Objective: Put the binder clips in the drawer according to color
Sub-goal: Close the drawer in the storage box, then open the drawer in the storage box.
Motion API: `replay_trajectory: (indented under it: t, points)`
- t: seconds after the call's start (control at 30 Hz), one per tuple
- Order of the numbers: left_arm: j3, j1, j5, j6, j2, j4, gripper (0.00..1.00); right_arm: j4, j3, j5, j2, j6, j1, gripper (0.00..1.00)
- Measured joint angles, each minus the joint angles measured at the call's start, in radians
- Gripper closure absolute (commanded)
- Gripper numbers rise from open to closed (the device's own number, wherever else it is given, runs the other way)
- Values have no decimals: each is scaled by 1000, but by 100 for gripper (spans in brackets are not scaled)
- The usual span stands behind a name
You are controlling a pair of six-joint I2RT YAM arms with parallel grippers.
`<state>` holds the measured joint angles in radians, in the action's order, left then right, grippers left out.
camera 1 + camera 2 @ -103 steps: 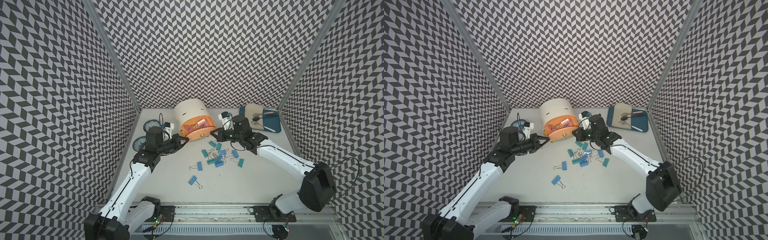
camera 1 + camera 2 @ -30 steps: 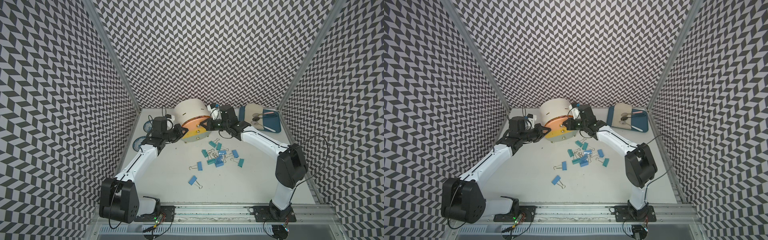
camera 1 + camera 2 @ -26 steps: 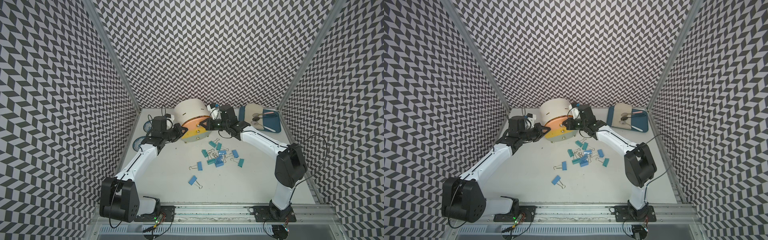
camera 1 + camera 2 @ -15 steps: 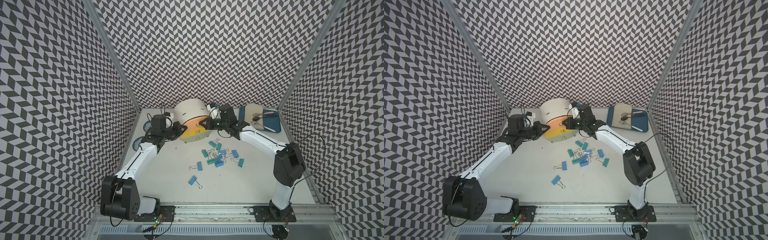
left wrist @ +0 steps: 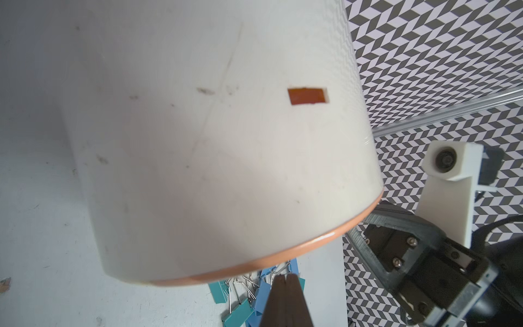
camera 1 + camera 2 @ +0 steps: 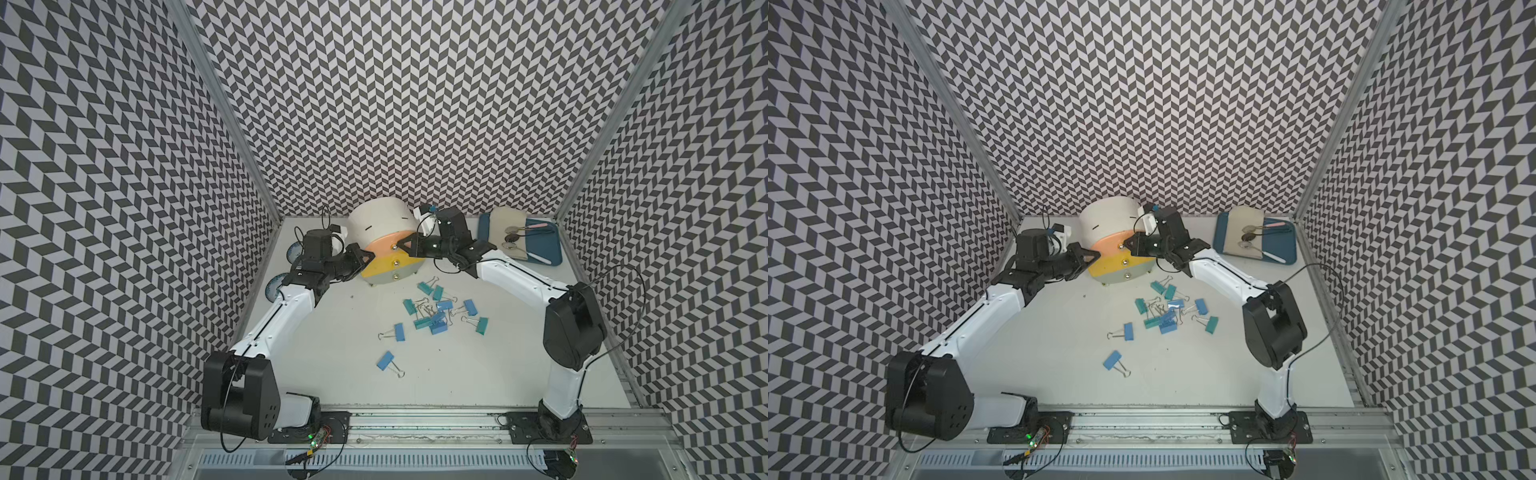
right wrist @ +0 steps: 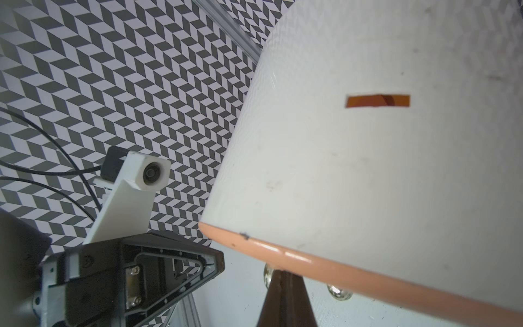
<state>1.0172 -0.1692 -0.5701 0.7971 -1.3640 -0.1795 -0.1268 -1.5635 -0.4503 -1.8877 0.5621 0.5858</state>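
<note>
Drawer (image 6: 378, 222) flanked by closed left claw (image 6: 370, 258), right claw (image 6: 401, 245).

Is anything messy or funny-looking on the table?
Yes. The binder clips lie in a tangled heap on the table in front of the drawer, some overlapping, with their wire handles crossing. One blue clip lies off alone, nearer the arms' bases.
</note>
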Motion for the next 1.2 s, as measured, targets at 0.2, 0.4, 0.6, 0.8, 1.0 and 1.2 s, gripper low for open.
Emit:
replay_trajectory:
  t: [0.2,0.4,0.6,0.8,1.0,1.2]
  points:
    - [0,0,0,-3,3,-3,100,19,27,0,11,0,0,100]
    - [0,0,1,-18,60,-34,100,51,178,0,105,12,0,96]
    - [-12,0,5,-29,153,-64,87,122,330,-17,193,64,0,76]
    - [-87,5,12,-40,235,-96,75,192,407,-46,200,138,0,60]
    - [-159,34,13,-42,300,-139,67,256,418,-65,200,194,1,49]
    - [-198,68,13,-48,349,-168,64,308,414,-77,168,232,3,43]
